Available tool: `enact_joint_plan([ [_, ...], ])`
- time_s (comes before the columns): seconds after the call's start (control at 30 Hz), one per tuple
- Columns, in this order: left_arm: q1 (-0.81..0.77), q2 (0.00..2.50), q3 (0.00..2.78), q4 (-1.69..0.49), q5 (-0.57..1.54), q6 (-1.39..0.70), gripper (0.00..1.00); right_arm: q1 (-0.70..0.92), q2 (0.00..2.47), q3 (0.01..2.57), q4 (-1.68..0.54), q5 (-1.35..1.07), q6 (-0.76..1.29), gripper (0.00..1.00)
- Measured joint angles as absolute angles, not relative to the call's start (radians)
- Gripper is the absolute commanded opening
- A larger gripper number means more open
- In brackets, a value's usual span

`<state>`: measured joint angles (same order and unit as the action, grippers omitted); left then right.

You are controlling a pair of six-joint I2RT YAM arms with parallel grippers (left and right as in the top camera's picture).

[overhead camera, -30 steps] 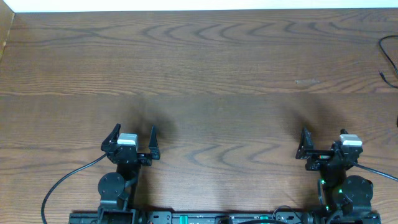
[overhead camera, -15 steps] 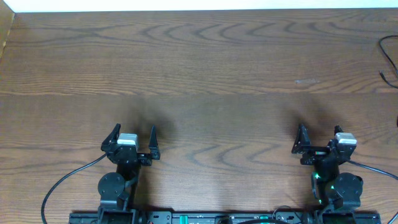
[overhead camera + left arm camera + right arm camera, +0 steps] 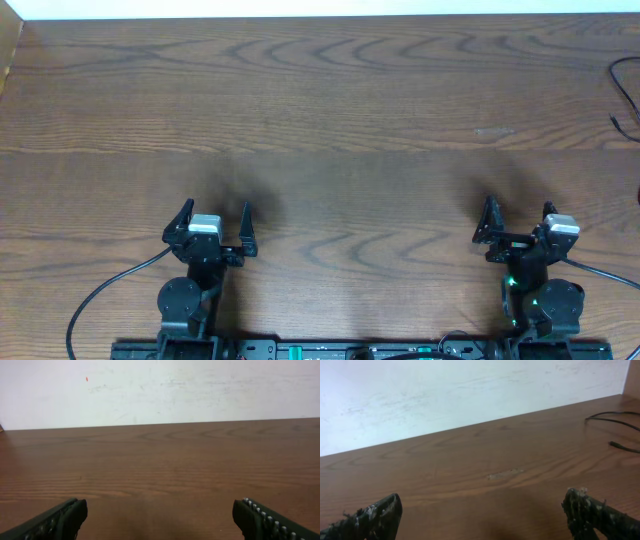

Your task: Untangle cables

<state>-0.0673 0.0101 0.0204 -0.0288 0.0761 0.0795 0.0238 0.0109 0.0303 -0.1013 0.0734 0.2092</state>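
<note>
**A:** What is the setting from above?

**B:** A dark brown wood-grain table [image 3: 330,110] fills the overhead view. Both arms sit at its near edge, well apart. The left gripper [image 3: 216,209] has its jaws spread wide over bare wood, and so does the right gripper [image 3: 518,206]. Neither holds anything.

**A:** And the cables?

**B:** Besides the black cable trailing from each arm, a thin black cord [image 3: 626,95] shows, looping at the far right edge of the table and cut off by the frame. It lies well away from both grippers. I cannot tell how it is tangled.

**A:** What about the left wrist camera?

**B:** It shows a scuffed white wall [image 3: 200,390] behind the tabletop. The two dark fingertips sit at the bottom corners with a wide gap and bare wood between them.

**A:** And the right wrist?

**B:** The same wall and wood appear, with a pale scuff mark [image 3: 505,474] on the grain. The fingers are again wide apart and grip nothing. The black cord runs along the table at the upper right, and a small plug end [image 3: 616,445] lies just below it, far ahead of the right fingertip.
</note>
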Motion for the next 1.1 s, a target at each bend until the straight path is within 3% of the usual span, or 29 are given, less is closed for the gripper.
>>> enact_joint_plan([
  [1.1, -0.067, 0.01, 0.02, -0.029, 0.076, 0.08, 0.98, 0.024, 0.011, 0.024, -0.101, -0.004, 0.11, 0.99],
])
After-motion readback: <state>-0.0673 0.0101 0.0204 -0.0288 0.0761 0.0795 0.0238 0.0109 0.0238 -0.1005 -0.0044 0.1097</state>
